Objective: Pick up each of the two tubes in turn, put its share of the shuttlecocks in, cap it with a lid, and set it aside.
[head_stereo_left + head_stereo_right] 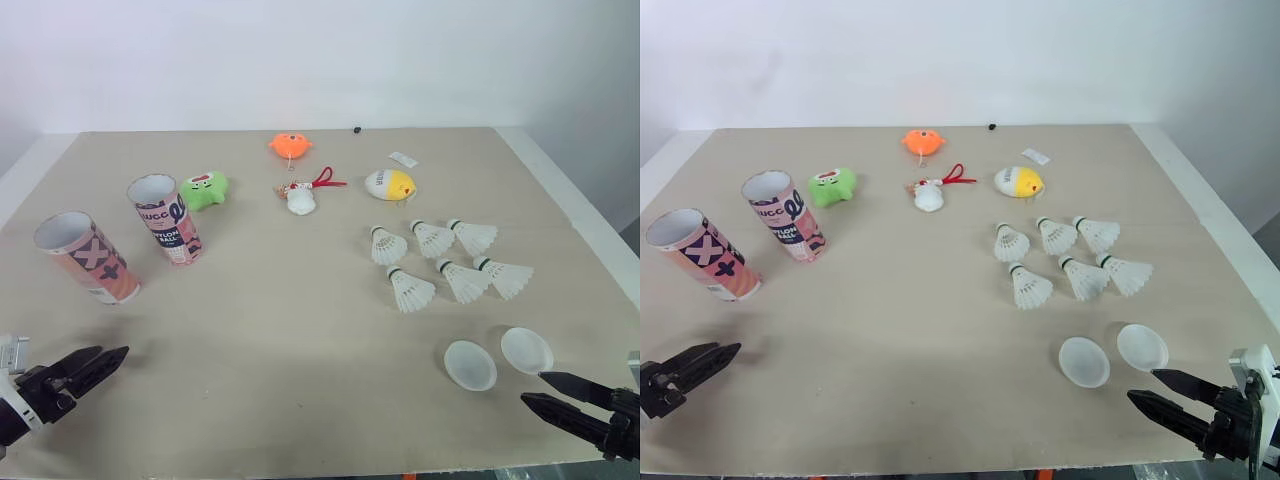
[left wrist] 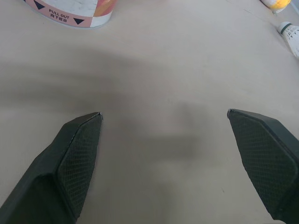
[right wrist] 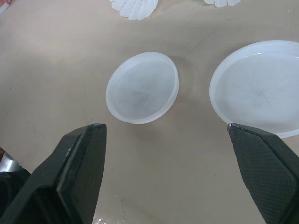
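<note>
Landmark: white toy with a red cord (image 1: pixel 300 198), mid-bench (image 1: pixel 280 330).
Tubes: two, cardboard, standing open end up, left of the white toy. One (image 1: pixel 165 218) sits closer to it, the other (image 1: pixel 88 258) farther left and nearer the robot. Apart from each other, both empty.
Shuttlecocks: six (image 1: pixel 464 281), loose in two rows right of the white toy, a little nearer the robot.
Lids: two translucent discs (image 1: pixel 469 364) (image 1: pixel 526 350), right of the white toy, nearer than the shuttlecocks, side by side with a small gap.
Left gripper (image 2: pixel 164 114): spread wide, empty, low over bare bench, left of the white toy and nearer than the tubes.
Right gripper (image 3: pixel 164 125): spread wide, empty, just short of the lids.
Tube handling: probably light, thin-walled, easy to dent or tip. Best taken around mid-body with a soft squeeze, mouth left free.
Shuttlecock handling: almost weightless, feathers fragile. Safest hold at the cork end.
Lid handling: thin, flat, likely slippery. Pinch across the rim.
</note>
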Tool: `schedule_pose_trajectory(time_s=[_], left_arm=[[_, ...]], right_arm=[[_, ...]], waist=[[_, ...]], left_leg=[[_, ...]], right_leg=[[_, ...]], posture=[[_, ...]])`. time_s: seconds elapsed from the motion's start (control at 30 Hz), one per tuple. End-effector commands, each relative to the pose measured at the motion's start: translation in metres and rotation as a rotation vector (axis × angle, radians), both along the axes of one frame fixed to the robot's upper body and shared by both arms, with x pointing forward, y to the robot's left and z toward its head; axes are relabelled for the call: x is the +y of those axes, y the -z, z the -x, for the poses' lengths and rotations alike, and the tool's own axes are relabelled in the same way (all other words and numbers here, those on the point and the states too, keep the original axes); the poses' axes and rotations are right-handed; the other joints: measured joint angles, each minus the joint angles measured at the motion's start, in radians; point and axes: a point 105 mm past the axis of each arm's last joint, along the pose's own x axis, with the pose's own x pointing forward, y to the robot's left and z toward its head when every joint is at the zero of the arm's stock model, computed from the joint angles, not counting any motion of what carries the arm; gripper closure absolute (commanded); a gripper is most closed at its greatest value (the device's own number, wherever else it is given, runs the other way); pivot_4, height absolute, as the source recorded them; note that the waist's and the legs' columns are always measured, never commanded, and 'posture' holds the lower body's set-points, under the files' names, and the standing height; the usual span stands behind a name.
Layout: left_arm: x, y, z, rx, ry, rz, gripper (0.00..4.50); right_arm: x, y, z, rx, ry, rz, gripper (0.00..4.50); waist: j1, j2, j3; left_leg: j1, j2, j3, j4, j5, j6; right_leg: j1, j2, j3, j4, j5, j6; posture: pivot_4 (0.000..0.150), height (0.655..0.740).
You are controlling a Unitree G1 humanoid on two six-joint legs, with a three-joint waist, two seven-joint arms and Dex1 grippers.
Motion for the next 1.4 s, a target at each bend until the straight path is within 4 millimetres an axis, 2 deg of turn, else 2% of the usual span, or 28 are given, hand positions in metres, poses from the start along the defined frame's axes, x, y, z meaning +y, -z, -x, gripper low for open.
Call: schedule_pose_trajectory(time_s=[0.03,0.23,0.37,0.47,0.57,0.6,0.67,0.73,0.8,0.87,0.97,1.13,1.2,1.3,1.4], left_arm=[[0.007,-0.004,-0.002,-0.014,-0.033,0.008,0.0],[0.001,-0.005,-0.009,-0.02,-0.022,0.039,0.0],[-0.004,-0.013,-0.015,-0.034,0.009,0.07,0.0],[0.003,-0.019,-0.021,-0.068,-0.02,0.073,0.0],[0.011,-0.033,-0.022,-0.156,-0.053,0.121,0.0],[0.012,-0.038,-0.02,-0.19,-0.061,0.135,0.0],[0.013,-0.044,-0.014,-0.229,-0.072,0.135,0.0],[0.006,-0.04,0.008,-0.224,-0.067,0.072,0.0],[0.001,-0.037,0.031,-0.225,-0.086,0.005,0.0],[0.0,-0.037,0.044,-0.229,-0.112,-0.039,0.0],[0.012,-0.037,0.062,-0.262,-0.223,-0.157,0.0],[0.035,-0.031,0.074,-0.271,-0.359,-0.364,0.0],[0.034,-0.027,0.068,-0.275,-0.362,-0.405,0.0],[0.021,-0.014,0.046,-0.273,-0.289,-0.446,0.0],[0.024,-0.007,0.027,-0.285,-0.291,-0.475,0.0]], right_arm=[[0.005,-0.004,-0.008,-0.03,-0.033,-0.001,0.08],[0.017,-0.004,-0.018,-0.054,-0.07,-0.015,0.08],[0.029,-0.005,-0.021,-0.07,-0.107,-0.027,0.08],[0.061,-0.012,-0.021,-0.092,-0.226,-0.067,0.08],[0.102,-0.026,-0.026,-0.137,-0.368,-0.164,0.08],[0.119,-0.032,-0.028,-0.156,-0.425,-0.208,0.08],[0.14,-0.04,-0.031,-0.176,-0.494,-0.273,0.08],[0.173,-0.047,-0.032,-0.176,-0.635,-0.357,0.08],[0.197,-0.052,-0.035,-0.179,-0.756,-0.401,0.08],[0.208,-0.056,-0.041,-0.187,-0.811,-0.424,0.08],[0.231,-0.07,-0.056,-0.236,-0.89,-0.47,0.08],[0.257,-0.087,-0.07,-0.294,-0.931,-0.51,0.08],[0.267,-0.084,-0.076,-0.303,-0.917,-0.463,0.08],[0.28,-0.06,-0.085,-0.302,-0.894,-0.286,0.08],[0.285,-0.037,-0.1,-0.32,-0.819,-0.146,0.08]], waist=[[0.0,0.0,0.0],[0.001,-0.001,0.0],[0.005,-0.001,-0.001],[0.007,-0.002,-0.001],[0.007,-0.004,0.0],[0.005,-0.006,0.0],[-0.004,-0.008,0.0],[-0.014,-0.011,0.0],[-0.018,-0.012,0.001],[-0.016,-0.013,0.001],[-0.006,-0.015,0.001],[0.003,-0.015,0.001],[0.002,-0.016,0.001],[0.004,-0.014,0.0],[0.004,-0.016,-0.001]], left_leg=[[0.0,0.0,0.0,0.0,0.0,0.0],[0.001,0.0,0.0,0.001,0.0,0.0],[0.0,-0.001,0.0,0.001,0.0,0.0],[0.0,-0.001,0.0,0.001,0.0,0.0],[0.0,0.001,-0.001,0.002,0.0,0.0],[0.0,0.003,-0.001,0.002,0.0,0.0],[0.0,0.006,0.0,0.003,0.0,0.0],[0.001,0.009,0.0,0.003,0.0,0.0],[0.001,0.011,0.002,0.003,-0.002,-0.002],[0.001,0.011,0.004,0.003,-0.003,-0.003],[-0.001,0.011,0.003,0.004,-0.003,-0.003],[-0.001,0.011,0.004,0.004,-0.003,-0.003],[-0.001,0.012,0.005,0.004,-0.003,-0.003],[-0.002,0.012,0.006,0.004,-0.003,-0.003],[-0.001,0.012,0.007,0.005,-0.003,-0.003]], right_leg=[[0.0,0.0,0.0,0.0,0.0,0.0],[0.001,0.001,0.0,0.0,0.001,0.0],[0.001,0.001,0.001,0.0,0.0,0.002],[0.001,0.001,0.001,0.0,0.0,0.002],[0.001,0.003,0.001,0.001,0.0,0.001],[0.001,0.005,0.001,0.001,0.001,0.0],[0.001,0.006,0.001,0.001,0.002,-0.001],[0.001,0.007,0.001,0.001,0.003,-0.002],[0.001,0.007,0.002,0.001,0.003,-0.002],[-0.001,0.008,0.005,0.001,0.003,-0.002],[-0.001,0.008,0.002,0.001,0.001,-0.002],[-0.002,0.01,0.001,0.001,0.002,-0.005],[-0.002,0.01,0.001,0.001,0.002,-0.005],[-0.002,0.01,0.001,0.001,0.002,-0.004],[-0.002,0.01,0.001,0.001,0.003,-0.004]], posture=[[0.15,0.74],[0.15,0.74],[0.15,0.74],[0.15,0.74],[0.15,0.74],[0.15,0.74],[0.15,0.74],[0.15,0.74],[0.15,0.74],[0.15,0.74],[0.15,0.74],[0.15,0.74],[0.15,0.74],[0.15,0.74],[0.15,0.74]])
